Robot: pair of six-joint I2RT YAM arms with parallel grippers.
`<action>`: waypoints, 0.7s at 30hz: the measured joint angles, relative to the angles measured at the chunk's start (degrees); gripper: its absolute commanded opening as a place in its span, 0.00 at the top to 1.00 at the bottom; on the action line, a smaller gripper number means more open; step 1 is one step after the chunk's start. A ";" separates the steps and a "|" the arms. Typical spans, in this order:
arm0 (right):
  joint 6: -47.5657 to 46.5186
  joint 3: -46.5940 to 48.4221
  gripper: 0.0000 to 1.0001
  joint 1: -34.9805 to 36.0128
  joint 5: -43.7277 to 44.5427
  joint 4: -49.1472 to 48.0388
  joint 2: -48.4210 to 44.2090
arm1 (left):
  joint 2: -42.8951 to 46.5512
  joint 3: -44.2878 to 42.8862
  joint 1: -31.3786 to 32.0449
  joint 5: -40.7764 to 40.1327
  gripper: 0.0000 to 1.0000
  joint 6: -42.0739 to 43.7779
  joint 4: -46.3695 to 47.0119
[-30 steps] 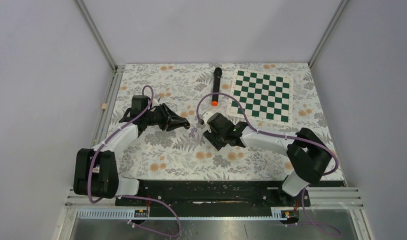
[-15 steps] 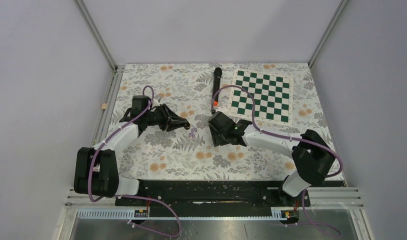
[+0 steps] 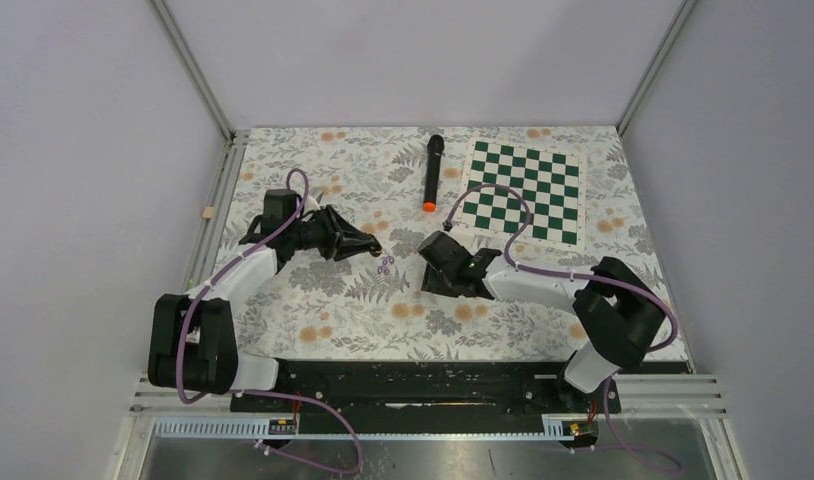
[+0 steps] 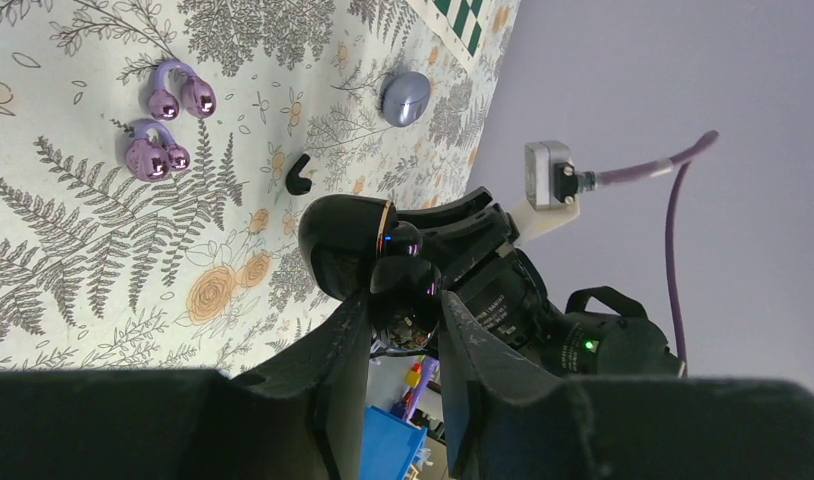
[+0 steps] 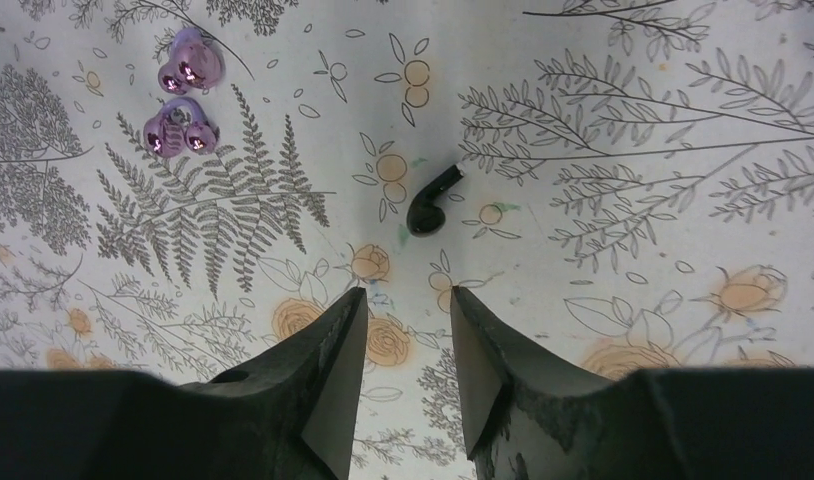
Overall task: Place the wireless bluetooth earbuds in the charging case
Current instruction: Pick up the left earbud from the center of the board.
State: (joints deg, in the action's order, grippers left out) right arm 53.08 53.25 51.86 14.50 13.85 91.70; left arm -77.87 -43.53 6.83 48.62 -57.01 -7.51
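Observation:
In the left wrist view my left gripper (image 4: 405,300) is shut on the glossy black charging case (image 4: 348,245), whose lid stands open above the fingertips. A black earbud (image 4: 299,173) lies on the cloth just beyond the case. Two pale purple earbuds (image 4: 178,95) (image 4: 148,155) lie further left. My right gripper (image 5: 408,292) is open and empty above the cloth, and the black earbud (image 5: 430,205) lies a short way ahead of its fingertips. The purple earbuds (image 5: 175,130) are off to its upper left. From above, the left gripper (image 3: 371,250) and right gripper (image 3: 430,262) face each other with the purple earbuds (image 3: 385,265) between them.
A long black microphone with an orange end (image 3: 430,172) lies at the back centre. A green-and-white chessboard mat (image 3: 524,190) covers the back right. A pale purple-grey oval pod (image 4: 405,97) rests on the floral cloth beyond the black earbud.
The right arm's wrist has shifted a little to the right and turned, its cable swinging with it, and its jaws have narrowed slightly. The left arm and the case have stayed still.

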 measured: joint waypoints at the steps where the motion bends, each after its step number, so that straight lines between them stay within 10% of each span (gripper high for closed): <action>1: 0.66 0.15 0.58 0.00 -0.07 -0.57 0.68 | 0.00 0.00 0.00 0.13 1.00 -0.07 0.37; 21: 1.11 8.39 0.61 0.00 2.08 2.19 10.99 | -0.13 0.02 0.00 0.87 1.00 -0.22 1.27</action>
State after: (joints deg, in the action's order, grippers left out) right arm 54.19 61.65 51.86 16.58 16.03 102.69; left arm -78.00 -43.51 6.83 49.50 -57.23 -6.24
